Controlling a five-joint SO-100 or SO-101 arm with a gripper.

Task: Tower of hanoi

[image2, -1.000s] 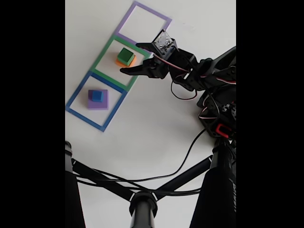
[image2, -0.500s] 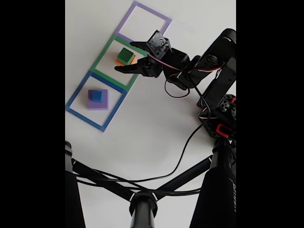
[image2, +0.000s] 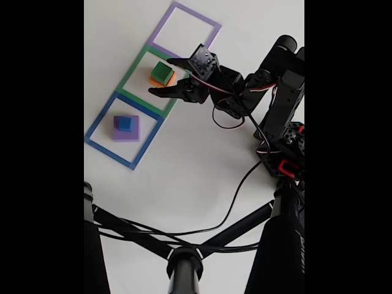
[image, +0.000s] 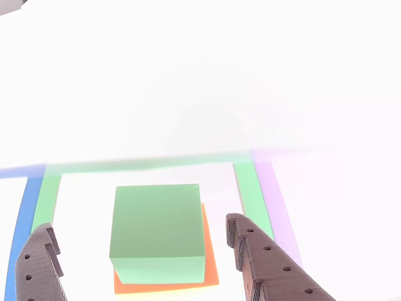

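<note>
Gripper [image2: 164, 76] spread, my fingers either side of green cube [image: 158, 229] on orange cube [image: 210, 263] | risk: off-centre closing shoves both.

Spread gripper [image2: 160, 76] beside green cube [image2: 162, 71]

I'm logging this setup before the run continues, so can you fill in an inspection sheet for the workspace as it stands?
Surface: white table, bare around the outlines.
Job's things: green cube on orange cube in the green outline; blue cube on purple cube in the blue outline; purple outline empty.
Clutter: nothing seen.
Grippers: gripper open, fingers flanking the green cube, not touching.
Cables: black cable across the table.
Surroundings: black stand in the foreground.
</note>
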